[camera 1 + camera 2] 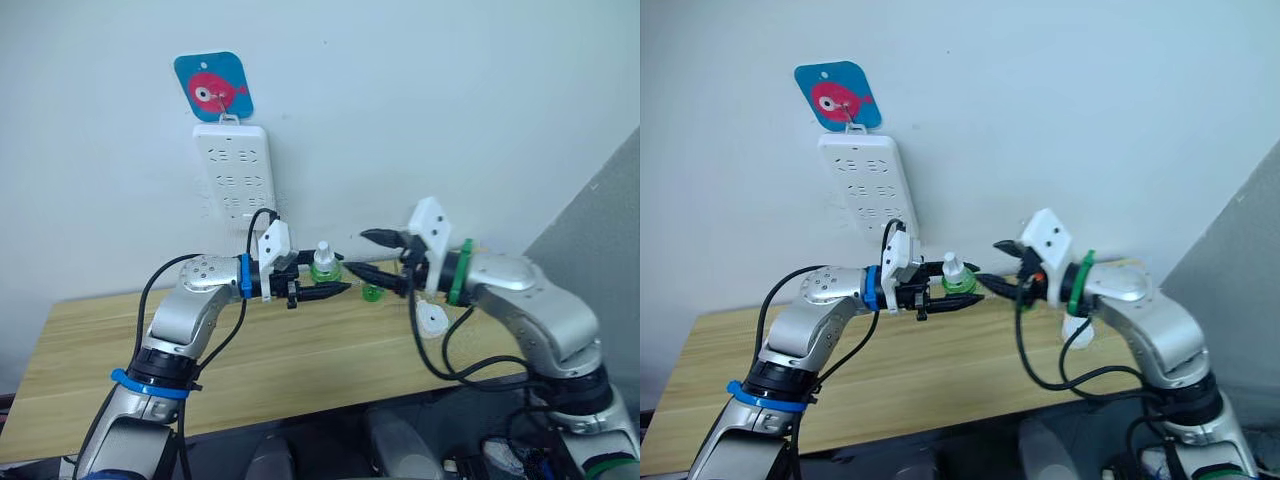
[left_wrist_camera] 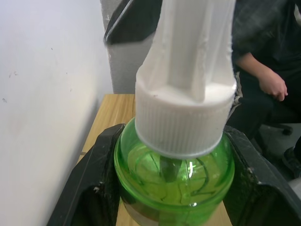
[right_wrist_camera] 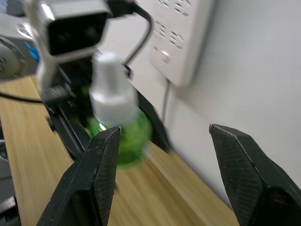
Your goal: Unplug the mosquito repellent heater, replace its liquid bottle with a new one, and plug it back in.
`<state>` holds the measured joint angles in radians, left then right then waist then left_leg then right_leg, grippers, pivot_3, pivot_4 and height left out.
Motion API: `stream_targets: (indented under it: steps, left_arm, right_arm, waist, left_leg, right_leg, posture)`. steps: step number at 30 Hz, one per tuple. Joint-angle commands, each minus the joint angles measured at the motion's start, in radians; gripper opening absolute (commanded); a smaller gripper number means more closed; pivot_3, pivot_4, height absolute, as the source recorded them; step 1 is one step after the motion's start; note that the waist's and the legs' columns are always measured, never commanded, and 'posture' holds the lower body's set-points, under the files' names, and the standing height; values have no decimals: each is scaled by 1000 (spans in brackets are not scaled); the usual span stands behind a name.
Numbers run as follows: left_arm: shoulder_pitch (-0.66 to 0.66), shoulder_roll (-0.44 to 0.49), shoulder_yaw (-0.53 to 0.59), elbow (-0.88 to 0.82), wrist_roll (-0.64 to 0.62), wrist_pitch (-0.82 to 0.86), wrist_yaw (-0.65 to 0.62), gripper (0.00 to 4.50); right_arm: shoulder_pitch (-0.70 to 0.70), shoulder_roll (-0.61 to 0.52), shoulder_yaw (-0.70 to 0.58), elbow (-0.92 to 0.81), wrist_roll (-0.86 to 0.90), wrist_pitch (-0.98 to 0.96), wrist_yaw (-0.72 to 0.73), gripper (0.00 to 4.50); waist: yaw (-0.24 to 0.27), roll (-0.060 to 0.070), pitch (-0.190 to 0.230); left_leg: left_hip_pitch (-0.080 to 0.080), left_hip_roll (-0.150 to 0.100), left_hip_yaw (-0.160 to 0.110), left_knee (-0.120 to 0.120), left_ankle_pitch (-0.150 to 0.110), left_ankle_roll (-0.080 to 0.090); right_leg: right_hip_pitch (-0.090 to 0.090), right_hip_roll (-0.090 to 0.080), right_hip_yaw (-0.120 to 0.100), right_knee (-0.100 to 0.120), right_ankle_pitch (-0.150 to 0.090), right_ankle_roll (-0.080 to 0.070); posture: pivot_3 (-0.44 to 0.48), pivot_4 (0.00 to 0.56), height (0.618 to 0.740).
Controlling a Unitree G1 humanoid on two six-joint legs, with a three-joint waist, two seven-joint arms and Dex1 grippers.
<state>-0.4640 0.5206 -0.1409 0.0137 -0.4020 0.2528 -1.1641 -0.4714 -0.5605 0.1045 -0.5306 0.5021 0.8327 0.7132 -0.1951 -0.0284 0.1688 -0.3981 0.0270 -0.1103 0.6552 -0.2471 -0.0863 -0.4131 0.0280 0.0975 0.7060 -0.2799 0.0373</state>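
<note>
A green translucent liquid bottle with a white ribbed cap [image 2: 174,155] is clamped upright in the left gripper [image 1: 325,279] above the light wooden table [image 1: 300,370]. The right gripper [image 1: 378,257] is partly open, empty, facing it. The small white rounded heater [image 1: 432,319] (partly hidden) lies on the table beneath the right arm.

A plain indoor test room, likely a lab or office corner: a bare white wall [image 1: 450,90] carries a hanging power strip [image 1: 233,170] under a fish-print hook plate [image 1: 213,87], above a light wooden desk [image 1: 300,360]; a seated person [image 2: 263,70] waits nearby.
</note>
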Motion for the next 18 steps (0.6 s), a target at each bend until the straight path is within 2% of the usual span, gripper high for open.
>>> stream_targets:
  steps: [1,9,18]
  left_arm:
    - [-6,4,18,-8,0,-22,-6,2317]
    - [-9,-8,9,-21,4,-19,-3,2317]
    - [-18,-18,6,-35,4,-6,3,2317]
  right_arm:
    - [1,-21,-16,-96,90,8,63,3116]
    - [-58,132,166,-30,-63,-70,-82,3116]
    - [-111,208,192,83,-150,-123,-125,3116]
  waist:
    - [-1,0,0]
    - [-8,0,0]
    - [-2,1,0]
  left_leg:
    - [0,0,0,-1,0,0]
    - [2,1,1,-4,0,0]
    - [2,1,0,-6,0,0]
  right_leg:
    - [0,0,0,0,0,0]
    - [1,1,1,-1,-1,2]
    - [1,0,0,-5,2,-2]
  posture:
    - [-216,109,736]
    - [-216,105,736]
    - [-212,103,736]
